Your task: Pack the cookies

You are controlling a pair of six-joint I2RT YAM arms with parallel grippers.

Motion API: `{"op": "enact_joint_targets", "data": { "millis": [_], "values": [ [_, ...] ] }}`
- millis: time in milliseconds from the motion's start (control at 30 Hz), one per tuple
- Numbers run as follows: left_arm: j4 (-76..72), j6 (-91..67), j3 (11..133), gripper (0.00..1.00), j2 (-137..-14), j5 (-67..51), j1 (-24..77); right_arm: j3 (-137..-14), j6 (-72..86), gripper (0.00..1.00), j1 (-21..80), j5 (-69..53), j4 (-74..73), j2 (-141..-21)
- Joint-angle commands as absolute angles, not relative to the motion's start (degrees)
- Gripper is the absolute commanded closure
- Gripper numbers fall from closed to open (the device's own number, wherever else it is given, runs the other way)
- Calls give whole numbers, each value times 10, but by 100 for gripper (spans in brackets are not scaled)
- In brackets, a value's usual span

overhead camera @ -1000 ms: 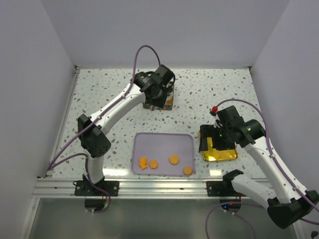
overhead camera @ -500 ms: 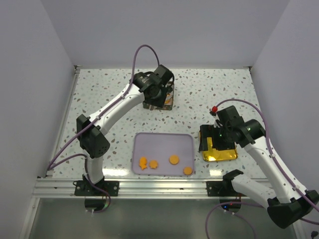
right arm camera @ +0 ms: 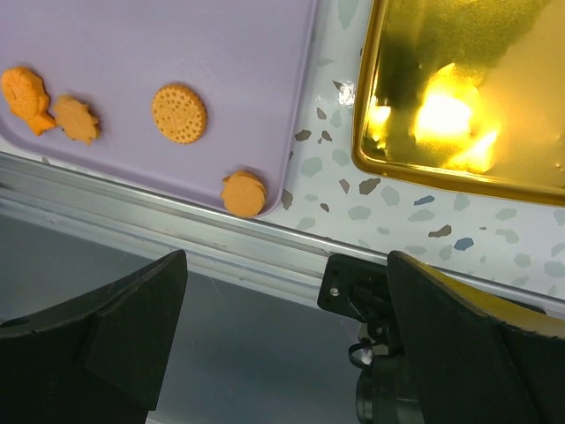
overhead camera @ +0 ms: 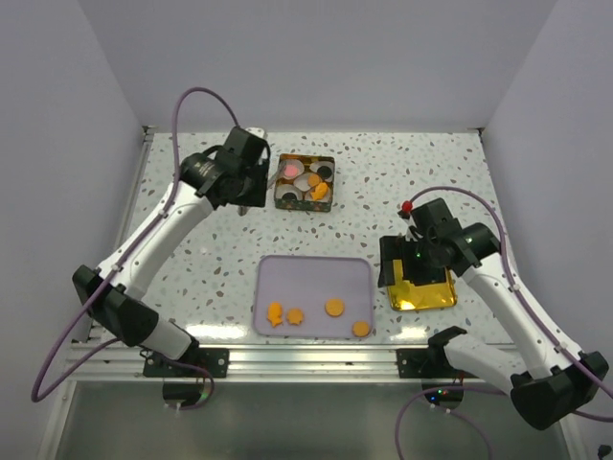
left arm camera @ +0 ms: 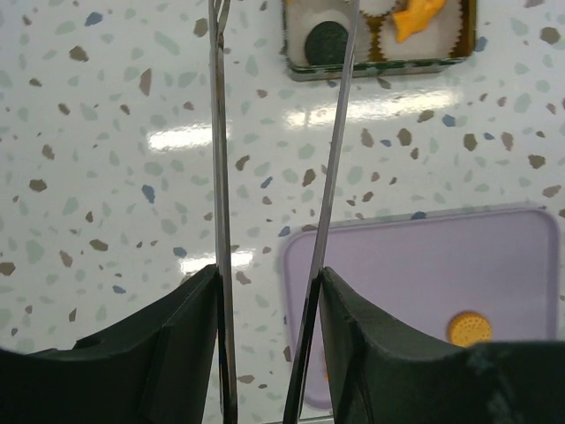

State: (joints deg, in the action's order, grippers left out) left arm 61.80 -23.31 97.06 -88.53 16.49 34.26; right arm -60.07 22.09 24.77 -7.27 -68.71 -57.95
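Cookies [overhead camera: 333,307] lie in two places: four orange ones on a tray by the near edge of the worktop [overhead camera: 192,240], the rest in a tin toward the far edge.

Farthest left, the left claw [left arm camera: 281,26] hangs over bare speckled worktop just left of the tin. Its wrist view shows two thin, flat metal fingers [left arm camera: 219,177] side by side, a narrow gap between them and nothing in it.

The tin [overhead camera: 305,182] is small, square and dark-walled. From above, a pink round, black rounds and orange pieces show inside. The left wrist view makes out the white fluted paper cups [left arm camera: 375,22] around a black round and an orange fish.

The tray [overhead camera: 313,273] is smooth and lilac, with rounded corners. The right wrist view gives shapes the overhead view blurs: a fish, a star, a dimpled round, and a plain round at the tray's near right corner, beside the aluminium rail [right arm camera: 132,212].

Right of the tray lies a mirror-bright gold lid [overhead camera: 426,295]. The right claw [right arm camera: 287,256] hovers over its far left part, black fingers spread wide and holding nothing.
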Motion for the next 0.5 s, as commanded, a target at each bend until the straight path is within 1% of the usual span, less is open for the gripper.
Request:
{"op": "enact_joint_targets", "data": {
  "millis": [0, 133, 467],
  "values": [
    [559, -238, 887, 48, -840, 157, 288, -612, 228, 1, 250, -90, -667, -586],
    [533, -237, 815, 48, -802, 158, 251, -611, 228, 1, 250, -91, -665, -588],
    [458, -210, 700, 47, -809, 123, 188, -616, 229, 1, 251, -104, -671, -594]
  ]
}}
